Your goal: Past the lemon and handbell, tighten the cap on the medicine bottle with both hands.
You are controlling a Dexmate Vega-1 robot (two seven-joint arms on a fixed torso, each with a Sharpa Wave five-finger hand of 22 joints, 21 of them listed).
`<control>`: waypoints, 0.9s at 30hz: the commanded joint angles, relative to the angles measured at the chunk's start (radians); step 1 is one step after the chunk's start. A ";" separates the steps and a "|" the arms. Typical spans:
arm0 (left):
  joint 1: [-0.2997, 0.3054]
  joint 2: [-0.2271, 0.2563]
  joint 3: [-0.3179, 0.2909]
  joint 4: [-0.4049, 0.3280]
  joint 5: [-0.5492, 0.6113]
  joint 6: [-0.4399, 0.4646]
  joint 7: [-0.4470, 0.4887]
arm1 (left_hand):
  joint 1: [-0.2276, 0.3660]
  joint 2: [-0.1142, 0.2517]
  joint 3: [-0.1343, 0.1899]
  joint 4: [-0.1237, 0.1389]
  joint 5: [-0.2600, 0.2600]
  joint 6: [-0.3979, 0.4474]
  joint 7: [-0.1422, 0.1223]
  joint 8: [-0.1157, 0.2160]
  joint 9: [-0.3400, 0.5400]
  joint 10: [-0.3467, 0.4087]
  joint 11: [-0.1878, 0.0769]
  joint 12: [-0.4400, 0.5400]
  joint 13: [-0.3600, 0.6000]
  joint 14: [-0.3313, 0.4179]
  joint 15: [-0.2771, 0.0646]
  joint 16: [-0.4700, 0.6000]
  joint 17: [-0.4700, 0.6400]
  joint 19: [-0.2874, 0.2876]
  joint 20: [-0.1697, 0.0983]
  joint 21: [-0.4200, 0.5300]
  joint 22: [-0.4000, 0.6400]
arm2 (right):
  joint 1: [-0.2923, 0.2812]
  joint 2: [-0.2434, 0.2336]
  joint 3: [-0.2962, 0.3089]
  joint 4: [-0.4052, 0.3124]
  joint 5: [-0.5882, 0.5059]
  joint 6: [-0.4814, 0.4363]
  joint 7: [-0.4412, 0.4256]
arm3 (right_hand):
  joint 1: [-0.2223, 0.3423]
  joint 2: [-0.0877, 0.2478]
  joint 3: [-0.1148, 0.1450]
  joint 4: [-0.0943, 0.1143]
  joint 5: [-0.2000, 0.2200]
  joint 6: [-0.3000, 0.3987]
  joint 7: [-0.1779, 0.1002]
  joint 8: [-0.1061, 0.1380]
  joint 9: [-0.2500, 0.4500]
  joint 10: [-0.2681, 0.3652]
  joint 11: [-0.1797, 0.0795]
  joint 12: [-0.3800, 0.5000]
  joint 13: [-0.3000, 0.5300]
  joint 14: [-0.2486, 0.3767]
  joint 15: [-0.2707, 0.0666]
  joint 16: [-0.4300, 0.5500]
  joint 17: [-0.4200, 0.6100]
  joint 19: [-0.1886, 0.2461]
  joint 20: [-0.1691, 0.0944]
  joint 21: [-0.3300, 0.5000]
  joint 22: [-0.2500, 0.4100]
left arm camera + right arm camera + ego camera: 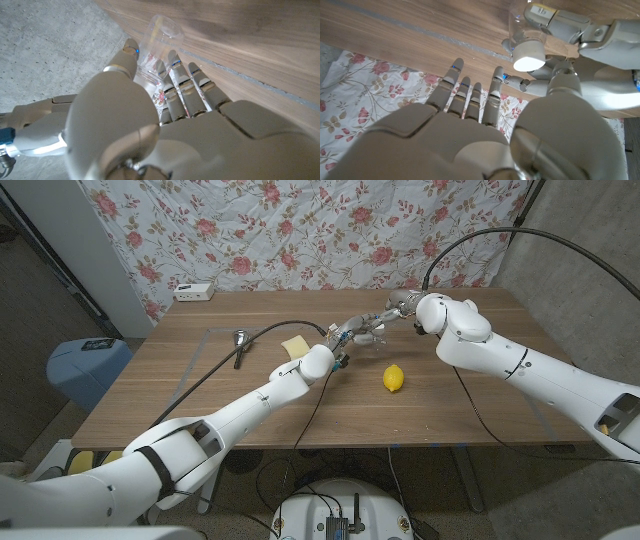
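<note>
The medicine bottle (364, 336) is clear plastic with a white cap (529, 55), and it sits past the lemon at the table's middle. My left hand (338, 347) grips the bottle's clear body (159, 37), fingers wrapped around it. My right hand (378, 319) hovers at the cap end, its fingers (470, 97) spread and its thumb (564, 82) beside the cap, nothing held. The yellow lemon (393, 378) lies nearer the front, right of my left hand. The metal handbell (240, 340) lies on its side at the left.
A yellow pad (296, 345) lies between the handbell and my left hand. A white box (193, 291) stands at the table's (470, 415) back left edge. A black cable (215, 365) runs across the left part. The flowered curtain (300, 230) hangs behind.
</note>
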 commanded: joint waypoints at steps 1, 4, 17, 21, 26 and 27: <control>-0.015 -0.009 0.006 0.020 0.002 -0.008 -0.007 | 0.006 0.014 0.078 0.067 0.007 0.007 -0.005 0.003 0.002 0.046 -0.036 0.007 0.005 0.022 -0.059 0.006 0.004 -0.002 -0.001 -0.001 0.001 | 0.038 -0.014 0.005 0.016 0.027 0.050 0.082 | 0.043 0.015 0.021 -0.009 -0.002 -0.038 0.000 0.002 0.002 -0.025 -0.002 -0.001 0.004 -0.021 0.009 -0.002 0.002 -0.018 0.008 -0.004 0.002; -0.019 -0.012 0.007 0.025 0.002 -0.010 -0.009 | 0.007 0.014 0.078 0.066 0.007 0.007 -0.006 0.003 0.002 0.047 -0.037 0.007 0.005 0.023 -0.061 0.007 0.004 -0.002 -0.001 -0.001 0.001 | 0.045 -0.015 0.004 0.019 0.026 0.057 0.098 | 0.059 0.020 0.029 -0.011 -0.008 -0.046 -0.001 0.005 0.002 -0.034 0.002 -0.001 0.004 -0.031 0.017 -0.003 0.001 -0.021 0.009 -0.003 0.002; -0.020 -0.015 0.011 0.025 0.002 -0.006 -0.008 | 0.008 0.014 0.078 0.065 0.007 0.007 -0.005 0.003 0.002 0.048 -0.039 0.007 0.005 0.023 -0.065 0.007 0.004 -0.002 -0.001 -0.001 0.001 | 0.053 -0.016 0.000 0.021 -0.003 0.071 0.128 | 0.116 0.032 0.055 -0.020 -0.031 -0.046 -0.033 0.018 0.001 -0.046 0.000 0.004 0.004 -0.041 0.018 0.001 0.001 -0.028 0.011 -0.001 0.001; -0.017 -0.014 0.011 0.020 0.002 -0.003 -0.009 | 0.007 0.015 0.078 0.066 0.007 0.007 -0.005 0.002 0.002 0.047 -0.038 0.007 0.005 0.024 -0.064 0.008 0.004 -0.002 0.000 -0.001 0.001 | 0.049 -0.014 0.000 0.018 -0.015 0.067 0.130 | 0.137 0.032 0.063 -0.022 -0.040 -0.030 -0.045 0.028 0.001 -0.044 -0.002 0.007 0.004 -0.040 0.016 0.003 0.001 -0.026 0.010 0.001 0.001; -0.013 -0.011 0.011 0.012 0.003 0.000 -0.006 | 0.006 0.015 0.078 0.066 0.007 0.007 -0.005 0.002 0.002 0.047 -0.037 0.007 0.005 0.024 -0.064 0.007 0.004 -0.003 0.000 -0.001 0.001 | 0.041 -0.011 0.005 0.019 -0.020 0.069 0.126 | 0.157 0.032 0.072 -0.021 -0.050 -0.002 -0.056 0.040 0.001 -0.040 -0.008 0.011 0.004 -0.036 0.009 0.007 0.000 -0.024 0.009 0.003 0.001; -0.012 -0.010 0.011 0.010 0.003 0.001 -0.006 | 0.007 0.014 0.078 0.066 0.007 0.007 -0.005 0.002 0.002 0.047 -0.038 0.007 0.005 0.023 -0.064 0.007 0.004 -0.003 -0.001 -0.001 0.001 | 0.039 -0.010 0.007 0.019 -0.020 0.070 0.124 | 0.159 0.032 0.073 -0.020 -0.051 0.003 -0.056 0.042 0.001 -0.040 -0.007 0.011 0.004 -0.035 0.007 0.007 0.000 -0.023 0.009 0.003 0.001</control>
